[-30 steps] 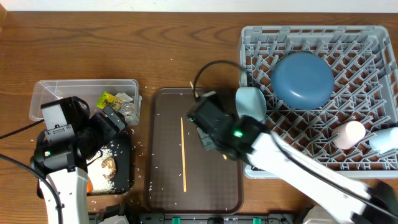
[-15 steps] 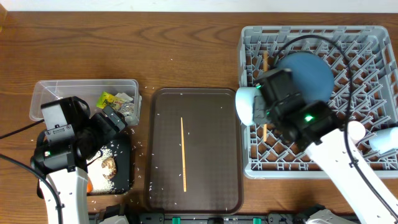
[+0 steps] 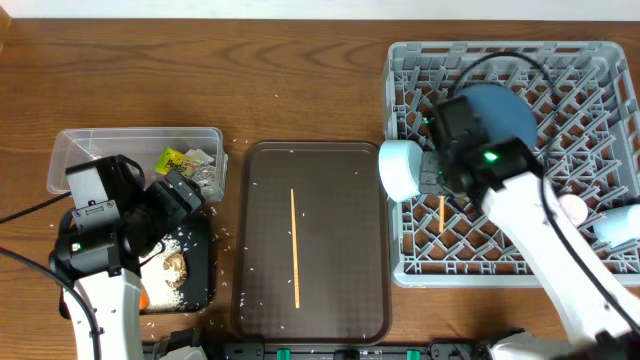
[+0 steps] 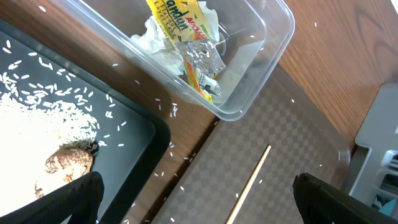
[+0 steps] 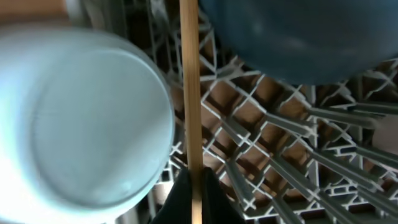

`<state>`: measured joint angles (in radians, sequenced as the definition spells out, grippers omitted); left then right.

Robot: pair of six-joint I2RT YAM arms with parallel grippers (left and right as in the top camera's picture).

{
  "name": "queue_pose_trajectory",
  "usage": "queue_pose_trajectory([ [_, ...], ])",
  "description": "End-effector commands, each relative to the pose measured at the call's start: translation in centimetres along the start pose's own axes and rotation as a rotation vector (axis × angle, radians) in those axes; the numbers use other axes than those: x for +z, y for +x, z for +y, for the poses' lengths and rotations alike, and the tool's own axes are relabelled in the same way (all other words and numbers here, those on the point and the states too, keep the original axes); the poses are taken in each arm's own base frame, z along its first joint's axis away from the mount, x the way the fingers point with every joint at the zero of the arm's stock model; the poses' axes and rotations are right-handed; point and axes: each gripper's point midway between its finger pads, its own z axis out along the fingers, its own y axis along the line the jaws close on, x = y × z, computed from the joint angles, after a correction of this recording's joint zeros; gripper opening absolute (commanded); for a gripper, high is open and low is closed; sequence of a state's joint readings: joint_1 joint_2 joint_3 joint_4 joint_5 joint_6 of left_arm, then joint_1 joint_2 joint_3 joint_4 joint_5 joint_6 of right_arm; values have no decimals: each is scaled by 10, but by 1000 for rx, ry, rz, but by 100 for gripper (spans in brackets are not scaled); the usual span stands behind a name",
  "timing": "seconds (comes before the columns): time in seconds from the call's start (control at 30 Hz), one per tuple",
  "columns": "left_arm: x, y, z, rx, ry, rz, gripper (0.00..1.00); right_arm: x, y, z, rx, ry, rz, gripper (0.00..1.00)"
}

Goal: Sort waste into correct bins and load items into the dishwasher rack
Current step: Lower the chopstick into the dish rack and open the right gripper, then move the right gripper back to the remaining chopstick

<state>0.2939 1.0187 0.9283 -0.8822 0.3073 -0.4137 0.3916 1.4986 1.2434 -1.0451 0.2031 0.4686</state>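
My right gripper [image 5: 194, 190] is shut on a wooden chopstick [image 5: 189, 87] and holds it over the grey dishwasher rack [image 3: 590, 60], between the white bowl [image 3: 398, 168] and the blue plate [image 3: 500, 110]. The chopstick's end shows in the overhead view [image 3: 441, 213]. The second chopstick [image 3: 295, 248] lies on the brown serving tray [image 3: 350, 300]. My left gripper [image 4: 199, 199] is open and empty above where the black tray [image 3: 200, 285] meets the clear tub. The clear tub [image 3: 70, 150] holds the wrapper [image 4: 180, 25] and white paper [image 4: 152, 43]. The black tray holds rice [image 4: 37, 118], a brown lump [image 4: 68, 163] and the carrot [image 3: 146, 297].
A white-pink cup [image 3: 562, 215] and a light-blue cup [image 3: 618, 226] lie in the rack's right part. Rice grains [image 3: 226, 236] are scattered on the wood between the black tray and the serving tray.
My right arm carried one chopstick from the serving tray over to the rack and held it beside the white bowl. The left arm has not moved.
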Motion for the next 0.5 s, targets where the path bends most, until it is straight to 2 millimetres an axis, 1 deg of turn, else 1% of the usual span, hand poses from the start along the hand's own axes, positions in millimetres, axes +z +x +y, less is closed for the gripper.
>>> queue_pose_trajectory([
  [0.0,-7,-8,-2,20,0,-34,98,16,3,-4,-81,34,51,1],
  [0.13,-7,-8,-2,20,-1,-34,98,22,2,-6,-101,55,60,1],
  [0.17,-7,-8,-2,20,-1,-34,98,22,2,-7,-101,59,58,4],
  [0.2,-7,-8,-2,20,0,-34,98,22,1,-6,-108,57,57,21],
  [0.23,-7,-8,-2,20,-1,-34,98,22,2,-6,-108,56,57,44],
  [0.27,-7,-8,-2,20,0,-34,98,22,2,-6,-109,57,60,48],
  [0.37,-7,-8,-2,20,0,-34,98,16,0,-5,-128,47,42,49],
  [0.43,-7,-8,-2,20,-1,-34,98,6,-2,1,-129,14,26,50],
  [0.47,-7,-8,-2,20,-1,-34,98,-1,-2,6,-131,-17,12,50],
])
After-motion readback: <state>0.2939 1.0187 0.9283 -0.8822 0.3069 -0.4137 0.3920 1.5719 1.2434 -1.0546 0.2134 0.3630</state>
